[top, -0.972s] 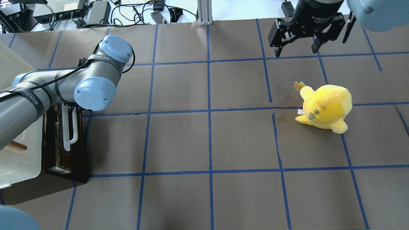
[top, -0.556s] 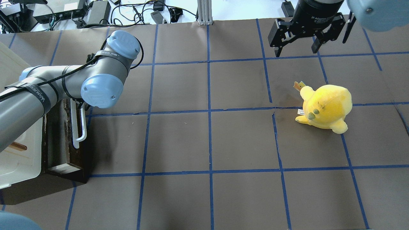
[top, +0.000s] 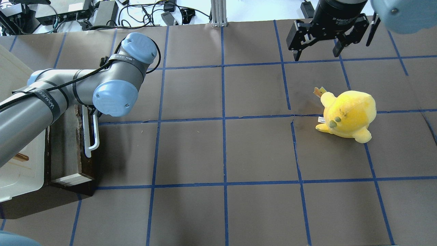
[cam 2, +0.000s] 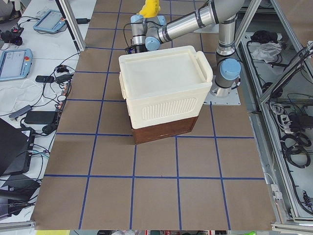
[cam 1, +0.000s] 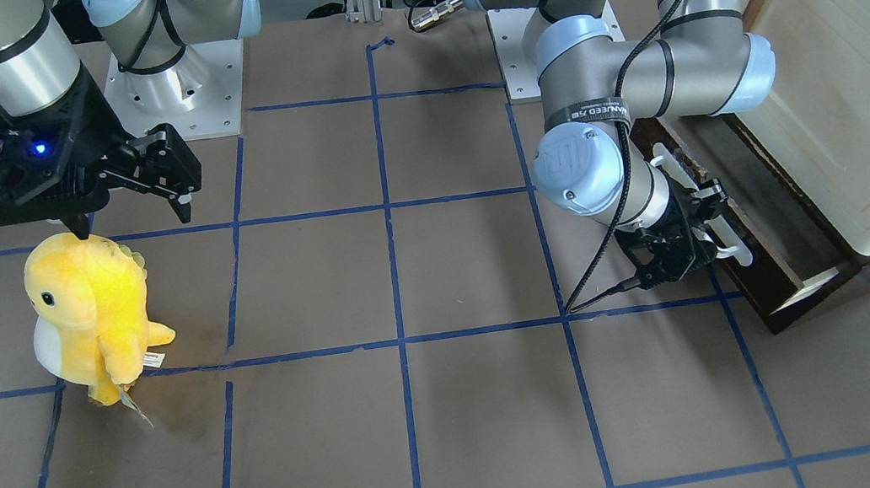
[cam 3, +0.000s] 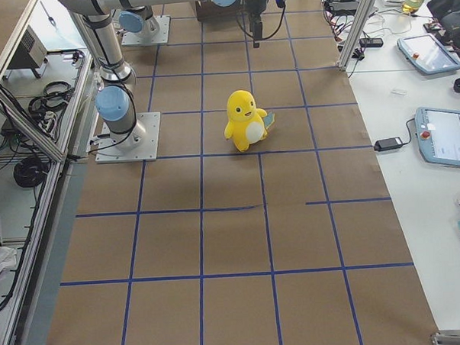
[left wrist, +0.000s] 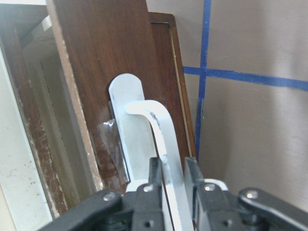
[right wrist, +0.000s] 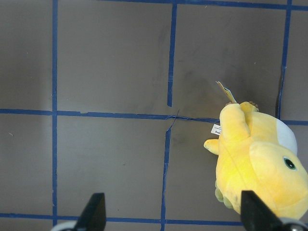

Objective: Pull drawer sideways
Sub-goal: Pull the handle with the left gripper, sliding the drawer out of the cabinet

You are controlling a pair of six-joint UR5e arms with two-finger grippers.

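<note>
The drawer (top: pixel 66 147) has a dark brown wooden front (left wrist: pixel 110 48) and sticks out sideways from the base of a cream-white cabinet (top: pixel 17 171). Its grey-beige inside shows in the front view (cam 1: pixel 784 246). My left gripper (left wrist: pixel 172 178) is shut on the drawer's long white bar handle (left wrist: pixel 139 125), with one finger on each side of the bar. The handle shows in the overhead view (top: pixel 92 136) and in the front view (cam 1: pixel 720 245). My right gripper (top: pixel 317 51) is open and empty, held above the table far from the drawer.
A yellow plush toy (top: pixel 348 114) stands on the brown paper near my right gripper and shows in the right wrist view (right wrist: pixel 260 163). The cabinet (cam 1: pixel 848 92) stands on the table on my left side. Blue tape lines grid the table.
My left arm has moved away from the cabinet with the handle in its grip. The drawer has slid further out, so more of its inside shows. The right arm has not moved.
</note>
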